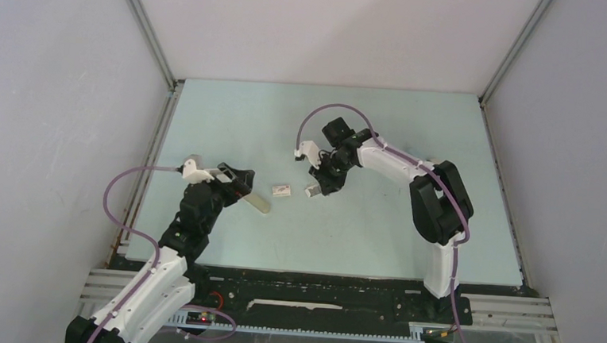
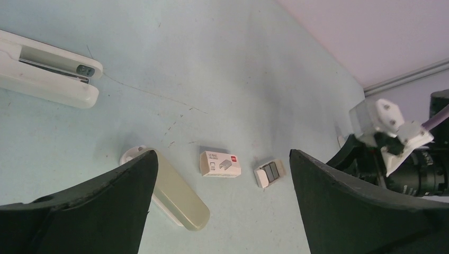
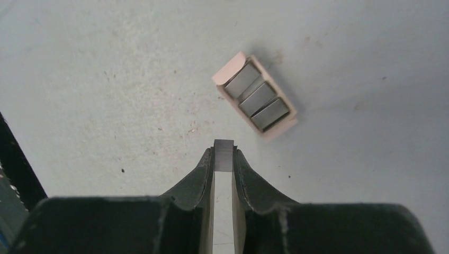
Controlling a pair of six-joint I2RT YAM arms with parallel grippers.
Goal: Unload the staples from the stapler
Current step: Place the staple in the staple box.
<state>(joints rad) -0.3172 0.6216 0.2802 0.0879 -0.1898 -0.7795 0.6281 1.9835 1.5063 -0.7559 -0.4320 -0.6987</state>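
Where the pale surface (image 1: 376, 239) carries the opened white stapler (image 2: 53, 79) on the left arm's side, the left tool (image 1: 240, 185) hangs near it, spread wide and empty. Well apart from the stapler, the right tool (image 1: 325, 181) is clenched on a short grey strip of staples (image 3: 224, 151). A small open tray (image 3: 257, 98) with three grey blocks lies just left of that strip, its long axis diagonal. The right arm is nearer.

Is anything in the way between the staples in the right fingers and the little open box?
Nothing visible is. The right fingers pinch a staple block, and only bare table lies between it and the open box, which already holds three blocks.
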